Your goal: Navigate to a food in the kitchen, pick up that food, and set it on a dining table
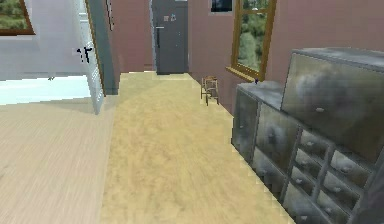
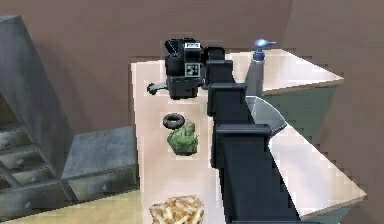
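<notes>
**Fwd view.** Tan-floored corridor. Grey door [image 1: 170, 35] at 12 o'clock. Small wooden chair [image 1: 209, 90] just right of ctr. Wood-framed window [image 1: 250, 40] at 1, grey drawer unit [image 1: 310, 140] at 4, white door [image 1: 92, 55] at 10.

**Arm side view.** Arm [image 2: 240, 150] rises from 6 o'clock over pale counter [image 2: 300, 165]. Gripper [image 2: 157, 88] is at 11. Finger state and load cannot be told. Green leafy food [image 2: 183, 138] lies on counter near ctr, just left of arm, w/ dark ring [image 2: 173, 121] at its 12. Spray bottle [image 2: 258, 60] at 1. Tan ridged food [image 2: 178, 212] at 6.

walls [image 1: 135, 35]: mauve | floor [image 1: 170, 150]: tan | grey drawer cabinet [image 1: 310, 140] | wood-framed window [image 1: 252, 38] | grey door [image 1: 170, 35]
</notes>
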Motion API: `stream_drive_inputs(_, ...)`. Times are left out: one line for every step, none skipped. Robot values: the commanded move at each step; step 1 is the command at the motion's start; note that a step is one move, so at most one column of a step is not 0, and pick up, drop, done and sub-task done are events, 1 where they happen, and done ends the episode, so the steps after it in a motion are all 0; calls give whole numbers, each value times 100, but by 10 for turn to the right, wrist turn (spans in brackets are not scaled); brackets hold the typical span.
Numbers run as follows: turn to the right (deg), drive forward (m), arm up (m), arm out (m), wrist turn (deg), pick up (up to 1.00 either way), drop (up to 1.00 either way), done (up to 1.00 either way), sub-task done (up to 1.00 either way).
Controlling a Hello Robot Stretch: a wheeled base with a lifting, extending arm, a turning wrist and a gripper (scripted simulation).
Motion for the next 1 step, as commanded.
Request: stream_drive_inputs(0,0,-14,0,0,0,0,0,0)
